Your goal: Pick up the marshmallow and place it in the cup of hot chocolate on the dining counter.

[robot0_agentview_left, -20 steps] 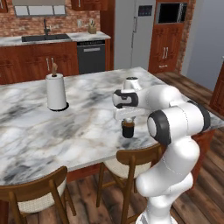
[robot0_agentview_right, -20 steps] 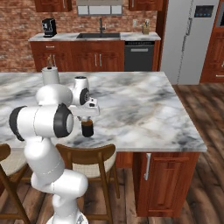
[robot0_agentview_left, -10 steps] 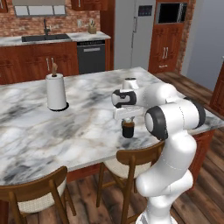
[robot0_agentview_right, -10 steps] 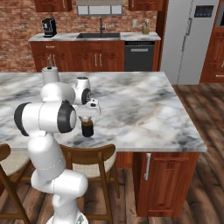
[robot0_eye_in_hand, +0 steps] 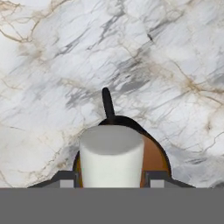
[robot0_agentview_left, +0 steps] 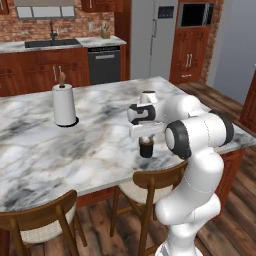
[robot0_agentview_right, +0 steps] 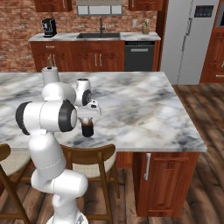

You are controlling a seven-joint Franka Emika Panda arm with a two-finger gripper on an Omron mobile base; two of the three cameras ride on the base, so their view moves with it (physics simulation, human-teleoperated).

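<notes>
The marshmallow (robot0_eye_in_hand: 111, 155) sits between the fingers (robot0_eye_in_hand: 66, 179), directly over the cup (robot0_agentview_left: 146, 149); whether they grip it is unclear. A towel roll (robot0_agentview_left: 64, 104) stands well apart on the counter (robot0_agentview_left: 45, 150).

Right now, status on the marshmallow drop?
End effector directly over the cup of hot chocolate on the dining counter. Marshmallow between the fingers, above the brown drink, not yet in. Nothing in the way.

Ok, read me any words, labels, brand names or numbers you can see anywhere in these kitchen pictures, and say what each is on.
No readable text.
Grey refrigerator: a dark panel on its door, too small to read.
Black microwave oven: nothing legible.
Tall white paper towel roll, small dark cup of hot chocolate, tiny white marshmallow, white marble dining counter: no markings.
</notes>
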